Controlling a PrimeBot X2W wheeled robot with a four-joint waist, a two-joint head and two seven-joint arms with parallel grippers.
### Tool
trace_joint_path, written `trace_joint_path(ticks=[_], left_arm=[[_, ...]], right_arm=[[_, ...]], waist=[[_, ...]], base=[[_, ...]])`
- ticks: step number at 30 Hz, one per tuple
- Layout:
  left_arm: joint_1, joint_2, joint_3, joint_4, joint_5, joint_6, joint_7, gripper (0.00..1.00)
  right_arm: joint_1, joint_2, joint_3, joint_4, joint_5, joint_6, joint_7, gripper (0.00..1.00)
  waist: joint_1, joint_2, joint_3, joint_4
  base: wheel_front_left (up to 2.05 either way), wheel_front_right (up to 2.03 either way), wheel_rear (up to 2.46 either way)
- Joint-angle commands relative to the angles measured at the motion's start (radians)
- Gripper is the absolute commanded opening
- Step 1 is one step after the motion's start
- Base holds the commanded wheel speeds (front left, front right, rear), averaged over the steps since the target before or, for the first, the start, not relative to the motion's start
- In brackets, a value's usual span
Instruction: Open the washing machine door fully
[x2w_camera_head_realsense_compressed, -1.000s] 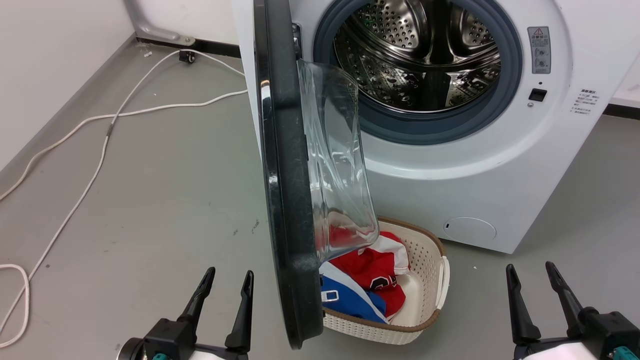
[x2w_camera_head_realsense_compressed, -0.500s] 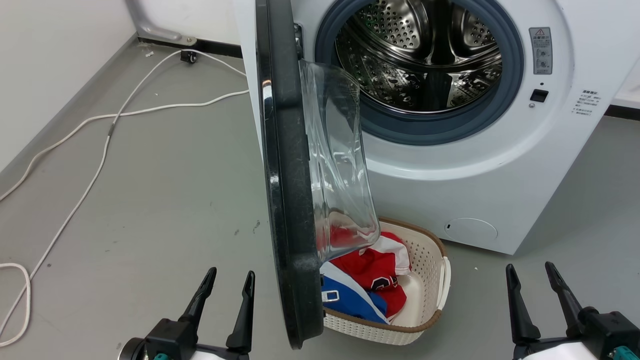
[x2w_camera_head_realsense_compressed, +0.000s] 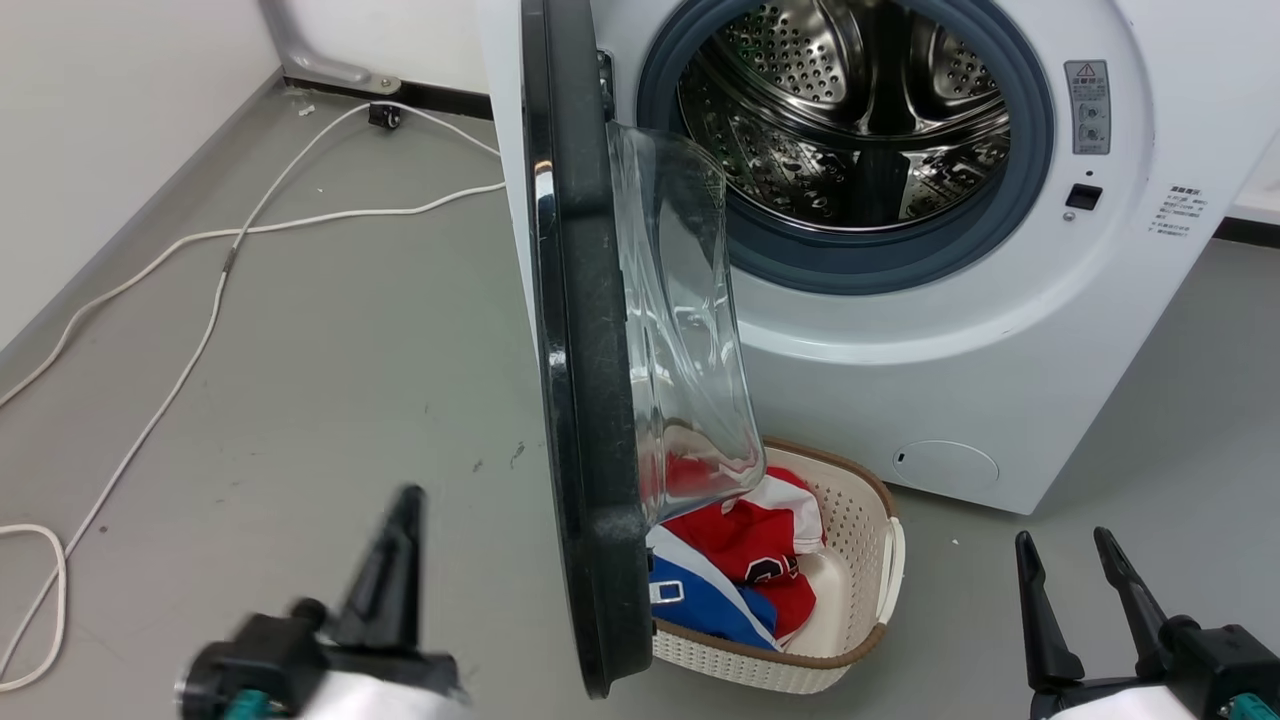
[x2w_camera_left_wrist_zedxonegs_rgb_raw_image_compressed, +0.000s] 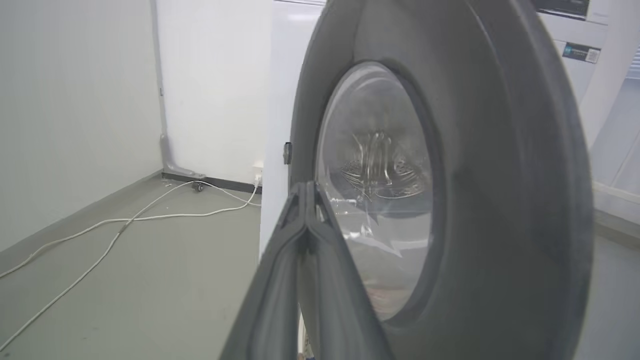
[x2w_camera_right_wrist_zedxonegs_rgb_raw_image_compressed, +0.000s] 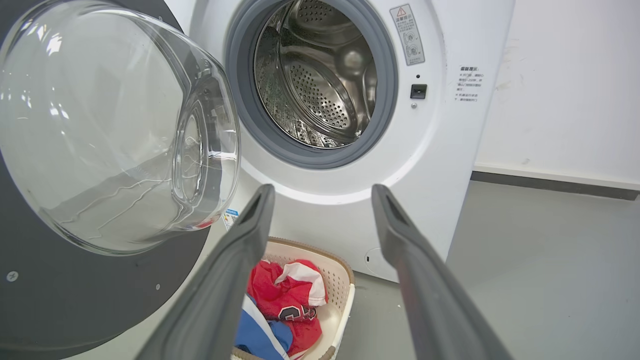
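White front-loading washing machine (x2w_camera_head_realsense_compressed: 900, 350), its large round glossy black glass-bowled door (x2w_camera_head_realsense_compressed: 590, 400) standing half open above a cream perforated laundry basket (x2w_camera_head_realsense_compressed: 850, 560). Left gripper (x2w_camera_left_wrist_zedxonegs_rgb_raw_image_compressed: 306, 189), jaws pressed together and empty, faces the door's outer side; right gripper (x2w_camera_head_realsense_compressed: 1061, 536) rests with jaws apart, empty. Next, likely: swing the door farther left.

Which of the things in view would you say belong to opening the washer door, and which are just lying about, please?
Belong to the job:
door, standing out edge-on from the washer
left gripper, shut, on the door's outer side

Just lying about:
basket with clothes
cable on the floor
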Motion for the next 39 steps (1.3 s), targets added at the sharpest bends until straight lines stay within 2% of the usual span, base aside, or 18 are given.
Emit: trace_joint_path(ticks=[1, 3, 4, 8, 12, 18, 26, 33, 39], left_arm=[[-0.018, 0.002, 0.014, -0.014, -0.025, 0.009, -0.003, 0.0], [-0.037, 0.001, 0.03, -0.052, -0.044, 0.013, -0.003, 0.0], [-0.08, 0.001, 0.047, -0.121, -0.053, 0.014, -0.003, 0.0], [-0.15, 0.001, 0.04, -0.219, -0.038, 0.016, -0.003, 0.0], [-0.21, 0.001, 0.006, -0.283, -0.023, 0.018, -0.002, 0.0], [-0.247, 0.001, -0.085, -0.302, -0.01, 0.009, -0.002, 0.0], [-0.182, 0.014, -0.276, -0.204, -0.034, -0.002, -0.002, 0.0], [-0.155, 0.066, -0.428, -0.007, -0.079, -0.003, 0.012, 0.0], [-0.172, 0.078, -0.473, 0.097, -0.11, -0.002, 0.009, 0.0]], right_arm=[[-0.001, 0.003, -0.002, 0.002, 0.001, -0.001, -0.002, 1.0], [-0.005, 0.003, -0.002, 0.002, 0.0, -0.001, -0.002, 1.0], [-0.01, 0.003, -0.002, -0.002, -0.006, -0.001, -0.002, 1.0], [-0.008, 0.003, -0.007, 0.002, -0.009, -0.001, -0.002, 1.0], [-0.012, 0.003, -0.006, 0.007, -0.009, -0.001, -0.002, 1.0], [-0.014, 0.003, 0.004, 0.011, -0.003, -0.001, -0.002, 1.0], [-0.003, 0.003, 0.007, 0.016, 0.006, -0.001, -0.002, 1.0], [-0.007, 0.003, 0.013, 0.011, 0.014, -0.001, -0.002, 1.0], [0.0, 0.003, 0.011, 0.016, 0.011, -0.001, -0.002, 1.0]], waist=[[0.0, 0.0, -0.001, 0.0], [0.0, 0.0, -0.002, -0.001], [0.0, 0.0, 0.0, -0.001], [0.0, 0.0, 0.0, 0.001], [0.0, 0.0, -0.001, -0.001], [0.0, 0.0, -0.008, -0.008], [0.0, 0.0, -0.019, -0.014], [0.0, 0.0, -0.021, -0.016], [0.0, 0.0, -0.018, -0.014]], base=[[0.0, 0.0, 0.0], [0.0, 0.0, 0.0], [0.0, 0.0, 0.0], [0.0, 0.0, 0.0], [0.0, 0.0, 0.0], [0.0, 0.0, 0.0], [0.0, 0.0, 0.0], [0.0, 0.0, 0.0], [0.0, 0.0, 0.0]])
